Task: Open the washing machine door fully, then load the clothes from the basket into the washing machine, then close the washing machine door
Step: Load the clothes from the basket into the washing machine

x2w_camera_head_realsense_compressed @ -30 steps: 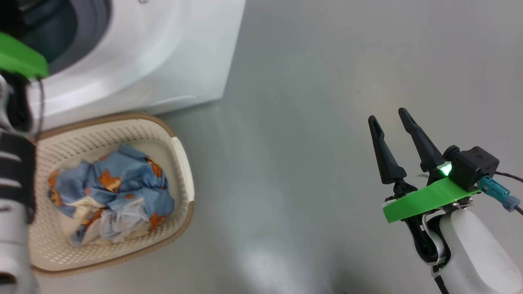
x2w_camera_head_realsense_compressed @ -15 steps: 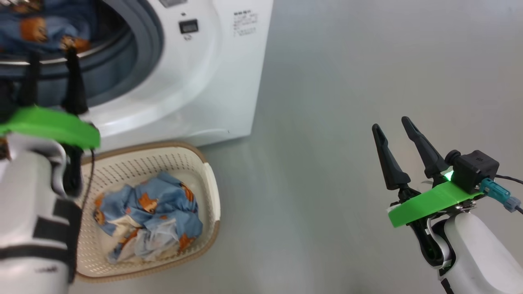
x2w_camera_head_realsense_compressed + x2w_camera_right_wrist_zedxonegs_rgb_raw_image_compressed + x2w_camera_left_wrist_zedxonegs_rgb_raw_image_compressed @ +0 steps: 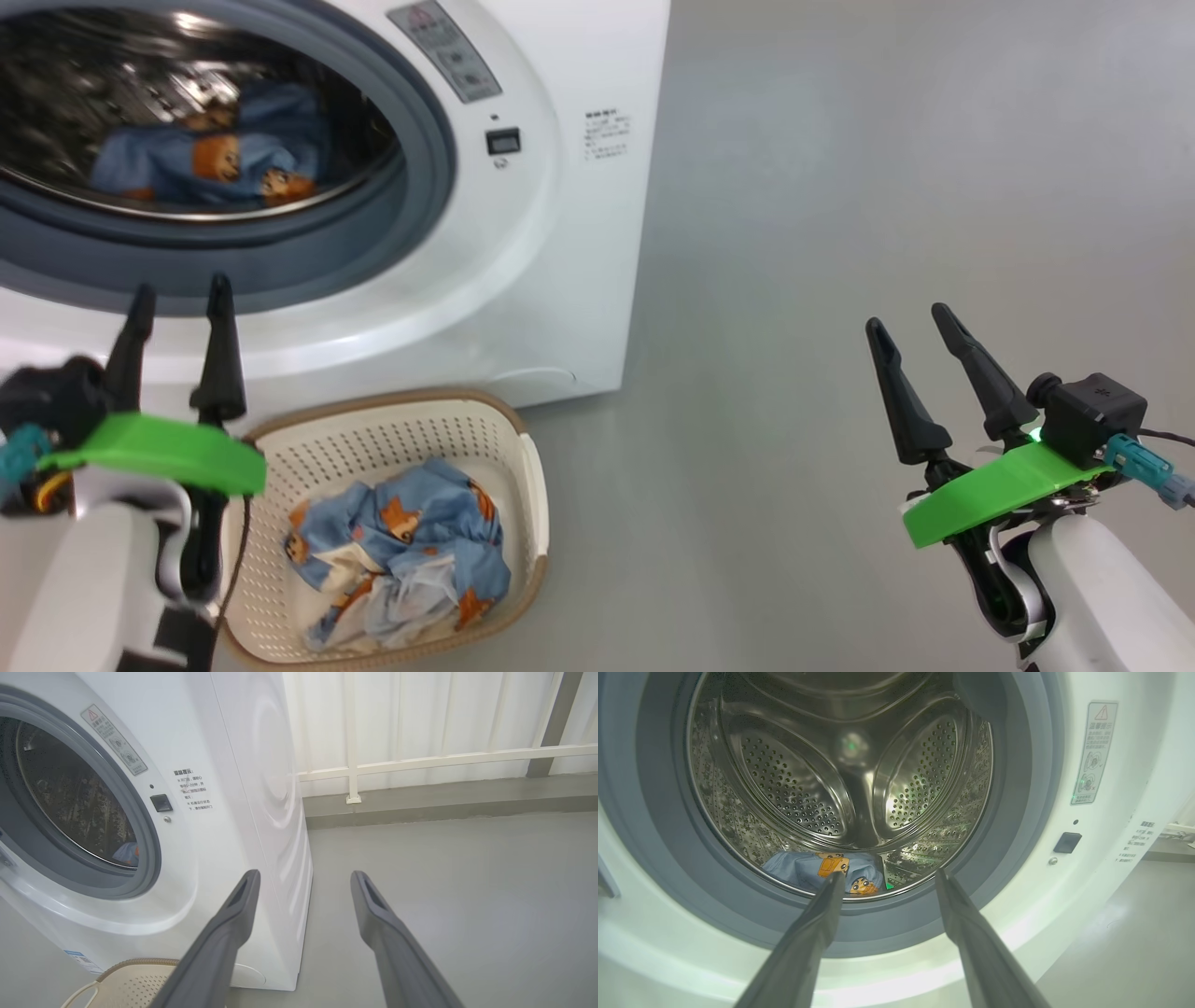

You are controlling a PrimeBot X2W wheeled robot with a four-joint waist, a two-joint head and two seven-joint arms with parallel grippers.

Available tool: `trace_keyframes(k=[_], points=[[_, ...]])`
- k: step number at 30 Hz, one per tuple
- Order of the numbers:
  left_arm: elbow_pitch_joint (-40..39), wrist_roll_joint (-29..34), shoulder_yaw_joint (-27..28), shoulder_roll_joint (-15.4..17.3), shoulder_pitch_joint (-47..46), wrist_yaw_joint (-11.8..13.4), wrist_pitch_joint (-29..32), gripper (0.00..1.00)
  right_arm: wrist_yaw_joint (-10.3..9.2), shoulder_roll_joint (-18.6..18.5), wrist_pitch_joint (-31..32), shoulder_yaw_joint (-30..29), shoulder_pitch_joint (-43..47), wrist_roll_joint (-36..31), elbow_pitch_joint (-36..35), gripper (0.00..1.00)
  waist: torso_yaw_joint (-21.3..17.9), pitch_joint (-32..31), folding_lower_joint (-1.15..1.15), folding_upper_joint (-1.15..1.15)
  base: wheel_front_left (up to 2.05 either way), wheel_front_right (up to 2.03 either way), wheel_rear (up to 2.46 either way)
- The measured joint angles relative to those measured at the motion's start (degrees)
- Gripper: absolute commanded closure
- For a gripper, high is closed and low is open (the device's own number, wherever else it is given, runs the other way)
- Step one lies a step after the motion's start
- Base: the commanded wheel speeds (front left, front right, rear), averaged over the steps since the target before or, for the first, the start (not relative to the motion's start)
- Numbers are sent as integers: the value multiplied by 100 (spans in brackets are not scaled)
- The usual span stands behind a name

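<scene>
At 8 o'clock in the head view the left gripper [image 3: 180, 285] hovers empty with its fingers spread wide, tips before the grey seal [image 3: 280, 271] of the washing machine [image 3: 560, 233], which takes up 10 to 12 o'clock with its mouth uncovered. A blue printed piece [image 3: 822, 870] lies at 6 o'clock in the steel drum [image 3: 794, 774]. At 7 o'clock the basket [image 3: 532, 485] sits just beside the machine's foot, holding the clothes [image 3: 401, 541] crumpled. At 4 o'clock the right gripper [image 3: 906, 317] is spread wide and empty over grey floor [image 3: 794, 233], well apart from the basket
</scene>
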Motion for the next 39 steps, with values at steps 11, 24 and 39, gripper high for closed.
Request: trace_keyframes(k=[11, 24, 39], points=[[-737, 22, 296, -144, 1074, 0, 1, 0, 0, -94, 0, -52, 186, -8, -15, 0, 204, -472, 0, 0, 0, 0, 0], [-1225, 133, 524, -339, 1707, 0, 4, 0, 0, -125, 0, -197, 222, -8, -94, 0, 351, -714, 0, 0, 0, 0, 0], [-1414, 275, 569, -490, 2006, 0, 5, 0, 0, -170, 0, -199, 426, -7, -131, 0, 335, -822, 0, 0, 0, 0, 0]])
